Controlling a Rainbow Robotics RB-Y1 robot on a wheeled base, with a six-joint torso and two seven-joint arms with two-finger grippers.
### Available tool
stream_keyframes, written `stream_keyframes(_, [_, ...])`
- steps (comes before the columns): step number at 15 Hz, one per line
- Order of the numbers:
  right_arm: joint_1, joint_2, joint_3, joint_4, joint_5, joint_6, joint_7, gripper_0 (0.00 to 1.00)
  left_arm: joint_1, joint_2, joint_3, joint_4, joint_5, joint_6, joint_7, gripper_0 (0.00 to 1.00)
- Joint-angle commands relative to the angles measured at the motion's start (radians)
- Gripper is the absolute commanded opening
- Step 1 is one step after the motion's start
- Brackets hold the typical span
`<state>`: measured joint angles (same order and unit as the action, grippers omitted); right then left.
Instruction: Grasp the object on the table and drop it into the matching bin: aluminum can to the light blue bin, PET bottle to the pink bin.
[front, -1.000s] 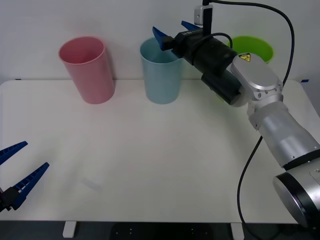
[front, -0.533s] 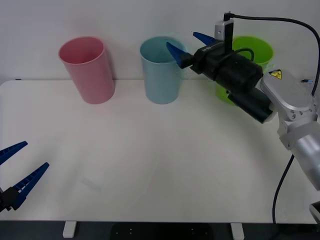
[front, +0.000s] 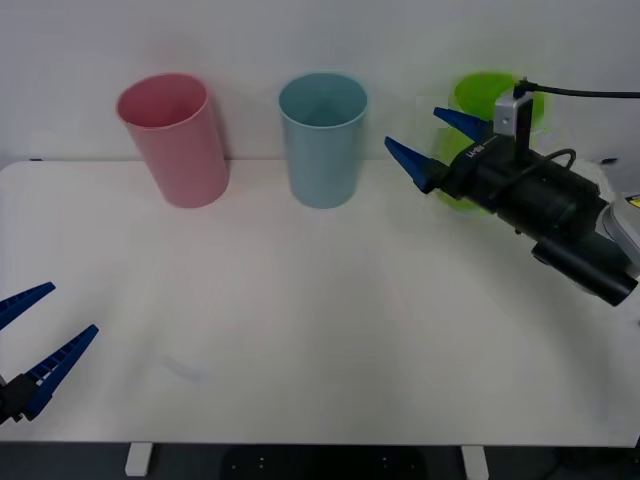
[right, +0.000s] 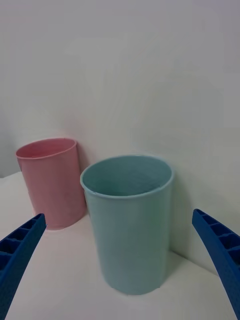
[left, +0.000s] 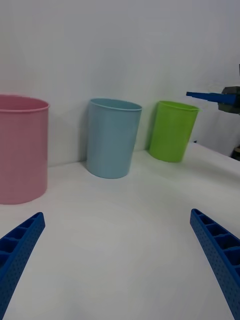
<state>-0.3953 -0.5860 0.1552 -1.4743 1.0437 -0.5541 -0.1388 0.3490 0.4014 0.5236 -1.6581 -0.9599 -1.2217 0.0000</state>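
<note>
Can was nowhere to be seen on the table; whether it lay inside a bin could not be told. At the near left edge, the left gripper hung well above the tabletop, its blue fingers spread wide and holding nothing. Along the far edge the pink bin stood upright at the left, with the light blue bin upright just to its right, the two apart and not touching. Further right, the right gripper hovered above the table, beside the light blue bin and in front of a lime green bin, pointing toward the blue one. Its fingers were also splayed apart and empty, framing the light blue bin in the right wrist view.
</note>
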Motion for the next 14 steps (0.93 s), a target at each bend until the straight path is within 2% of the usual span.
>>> stream_keyframes(1, [0.087,-0.009,-0.075,-0.028,-0.001,-0.078,0.079,1.00,0.000,0.000,0.000,0.000,0.000,0.000,0.000,1.00])
stream_keyframes(6, [0.242,-0.009,-0.221,-0.029,-0.033,-0.248,0.191,1.00,0.000,0.000,0.000,0.000,0.000,0.000,0.000,1.00])
stream_keyframes(9, [0.337,-0.009,-0.312,-0.041,-0.042,-0.362,0.200,1.00,0.000,0.000,0.000,0.000,0.000,0.000,0.000,1.00])
stream_keyframes(14, [0.513,-0.009,-0.434,-0.121,-0.042,-0.486,0.197,1.00,0.000,0.000,0.000,0.000,0.000,0.000,0.000,1.00])
